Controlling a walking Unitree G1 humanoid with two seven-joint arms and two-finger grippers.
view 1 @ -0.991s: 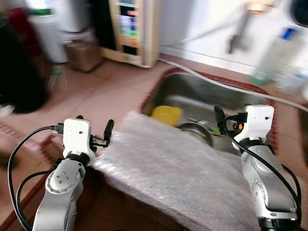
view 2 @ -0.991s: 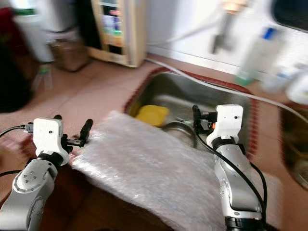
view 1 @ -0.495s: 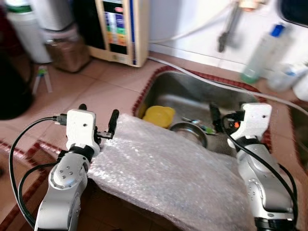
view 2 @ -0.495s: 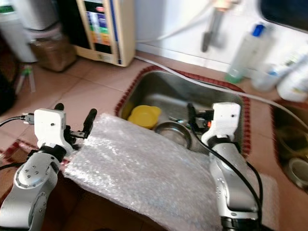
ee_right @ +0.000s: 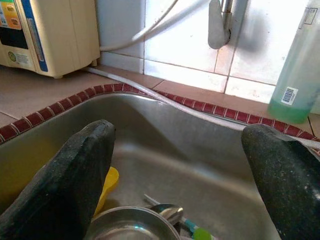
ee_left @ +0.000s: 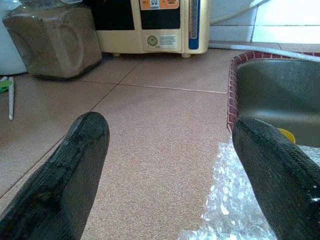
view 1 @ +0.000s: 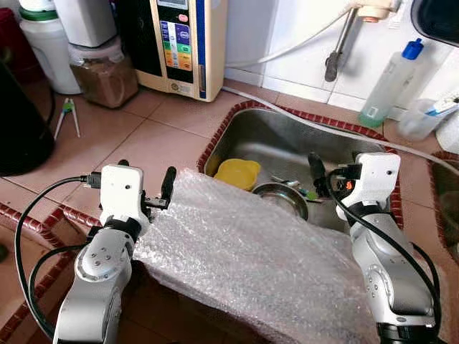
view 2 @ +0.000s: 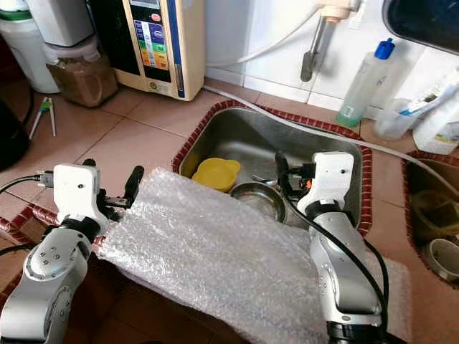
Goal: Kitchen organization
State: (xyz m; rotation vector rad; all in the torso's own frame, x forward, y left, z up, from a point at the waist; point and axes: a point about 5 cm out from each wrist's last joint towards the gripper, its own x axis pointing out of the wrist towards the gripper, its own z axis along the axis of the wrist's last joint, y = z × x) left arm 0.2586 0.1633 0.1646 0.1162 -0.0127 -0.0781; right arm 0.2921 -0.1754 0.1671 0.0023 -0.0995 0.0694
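Note:
A sheet of bubble wrap (view 1: 251, 258) lies over the counter's front edge and the near rim of the steel sink (view 1: 287, 132). In the sink sit a yellow bowl (view 1: 237, 173), a steel bowl (view 1: 280, 197) and some cutlery (ee_right: 172, 212). My left gripper (view 1: 145, 175) hovers open at the wrap's left corner, above the tiled counter (ee_left: 165, 125), with nothing between its fingers. Over the sink, the right gripper (ee_right: 180, 165) is open too, empty, and points at the back wall.
A beige water purifier (view 1: 183, 43) and a jar of brown grain (view 1: 104, 72) stand at the back left. A tap (view 1: 337, 50), a white hose (view 1: 315, 122) and a green soap bottle (view 1: 387, 86) line the wall. A second basin (view 2: 437, 222) is at right.
The head camera has steadied and the blur is gone; the scene has shifted a little. Both grippers hold the same open pose beside the wrap.

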